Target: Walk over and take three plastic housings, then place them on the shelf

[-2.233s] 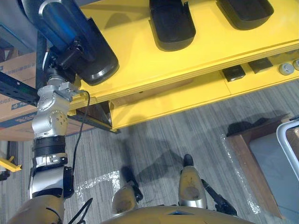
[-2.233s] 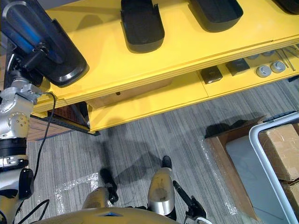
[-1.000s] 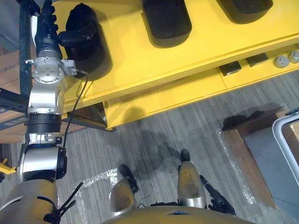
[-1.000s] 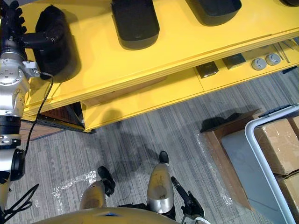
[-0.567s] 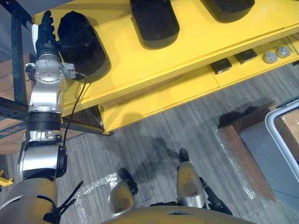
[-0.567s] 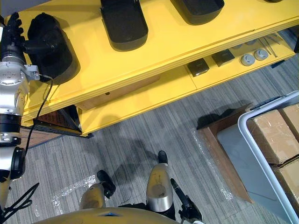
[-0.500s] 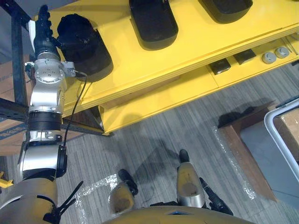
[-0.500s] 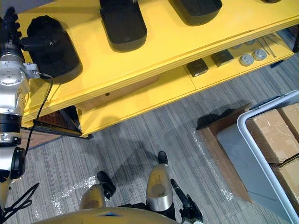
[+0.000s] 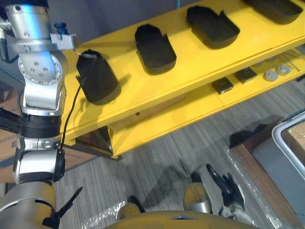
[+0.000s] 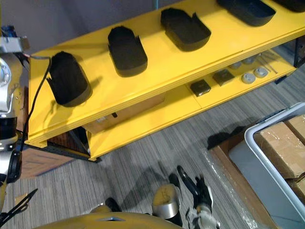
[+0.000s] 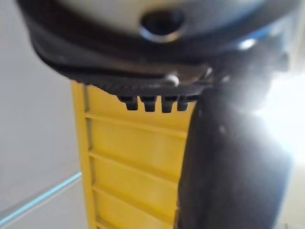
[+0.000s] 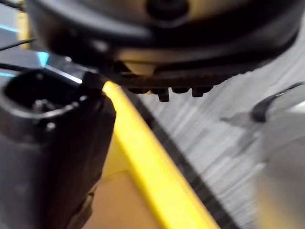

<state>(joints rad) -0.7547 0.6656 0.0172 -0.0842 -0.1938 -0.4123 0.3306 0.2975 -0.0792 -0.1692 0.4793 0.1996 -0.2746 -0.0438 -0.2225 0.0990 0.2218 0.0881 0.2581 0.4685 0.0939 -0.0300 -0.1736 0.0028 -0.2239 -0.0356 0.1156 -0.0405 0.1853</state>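
At the shelf's (image 9: 190, 71) left end, the housing (image 9: 97, 78) lies front-to-back, nearer your left hand (image 11: 233, 162). That hand's open tbh. Your right hand (image 9: 228, 188) hangs low, fingers spread.

The yellow shelf (image 10: 157, 67) carries a row of black plastic housings (image 10: 127, 51).

Head eyes look down at the yellow shelf (image 9: 200, 67); wrist cameras face it closely.

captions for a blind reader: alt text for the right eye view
A row of black plastic housings sits on the top board of a yellow shelf, seen from above. Small dark and grey parts lie on its lower board; the right hand hangs open below.
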